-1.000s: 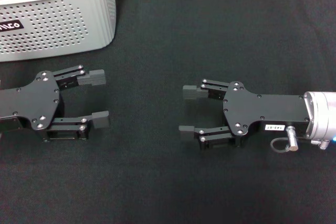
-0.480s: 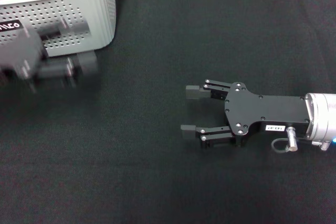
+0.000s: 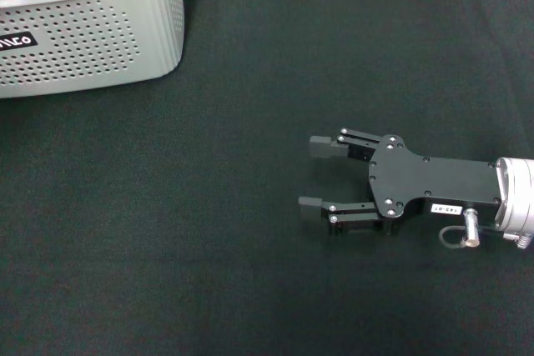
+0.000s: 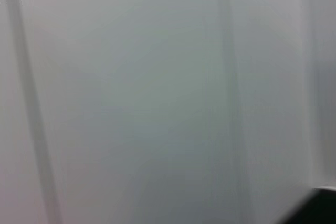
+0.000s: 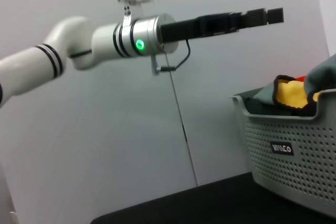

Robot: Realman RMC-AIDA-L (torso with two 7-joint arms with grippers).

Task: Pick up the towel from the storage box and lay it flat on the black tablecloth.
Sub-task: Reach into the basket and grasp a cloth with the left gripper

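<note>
Towel (image 5: 292, 92): bunched in storage box (image 3: 92, 35), far-left corner of black tablecloth (image 3: 250, 206).
Left gripper (image 5: 262, 15): raised high beside box, nearer arm; jaws' spread unclear.
Right gripper (image 3: 315, 174): low over cloth, well apart from box, jaws wide open, empty.

black tablecloth (image 3: 250, 273) | on it: storage box (image 3: 92, 35), far-left corner

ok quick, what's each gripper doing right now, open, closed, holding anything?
Left gripper: raised above the light grey perforated storage box, open or shut cannot be told.
Right gripper: open, empty, over the black tablecloth.
</note>
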